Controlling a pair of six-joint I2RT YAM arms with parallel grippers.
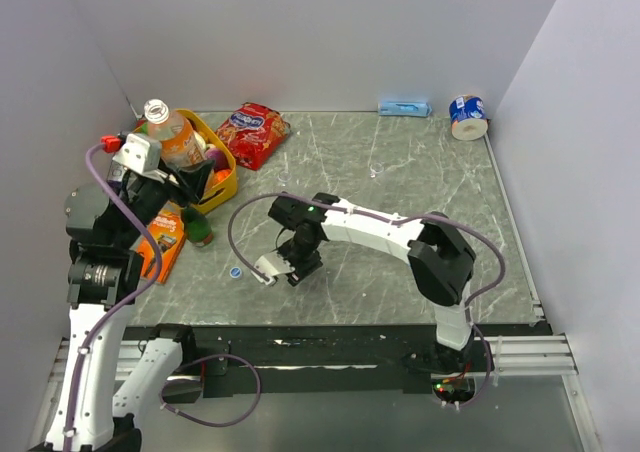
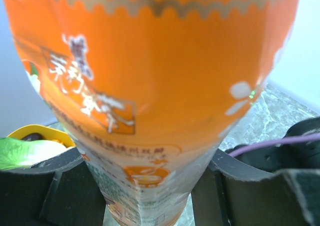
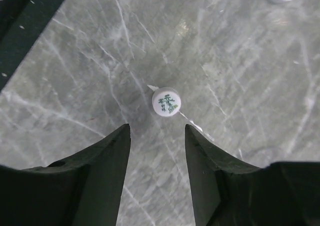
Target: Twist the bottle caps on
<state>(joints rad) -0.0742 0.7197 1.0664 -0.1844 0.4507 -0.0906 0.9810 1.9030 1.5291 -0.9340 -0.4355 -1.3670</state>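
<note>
Grips orange bottle (image 1: 172, 135) with left gripper (image 1: 150, 162), clamped, upper left of top view by yellow bin (image 1: 228, 177). Fills left wrist view with its label, fingers (image 2: 50, 186) pressed on both sides at the bottom edge. Holds right gripper (image 3: 157, 136) with jaws apart, on nothing, low over table (image 1: 400, 172), left of centre. Shows pale cap (image 3: 166, 101) flat on the table mid right wrist view, just beyond the fingertips, untouched. Leaves blue cap (image 1: 234, 271) lying lower left, near right gripper, well apart from the bottle.
</note>
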